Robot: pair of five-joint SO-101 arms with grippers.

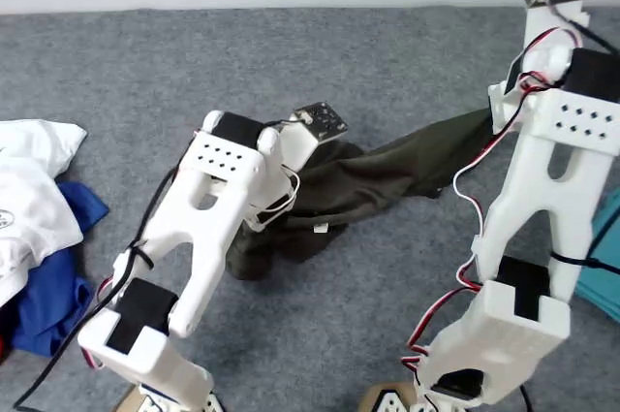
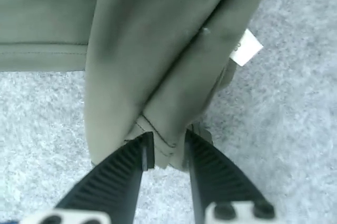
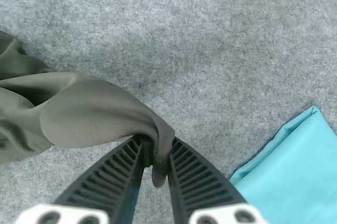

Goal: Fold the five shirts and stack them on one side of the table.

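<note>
Currently the olive-green fabric shirt (image 1: 387, 179) is held up by the right arm only, the left fingers (image 2: 129, 168) part open above it and a bunched edge in the right fingers (image 3: 118, 179), sagging onto the grey felt surface (image 1: 291, 73). This looks like spreading; next it probably needs pulling taut and laying flat.

The high camera looks steeply down over the grey surface (image 1: 368, 63); each wrist camera looks down from close at the olive shirt (image 1: 387, 179), which all three share.
</note>
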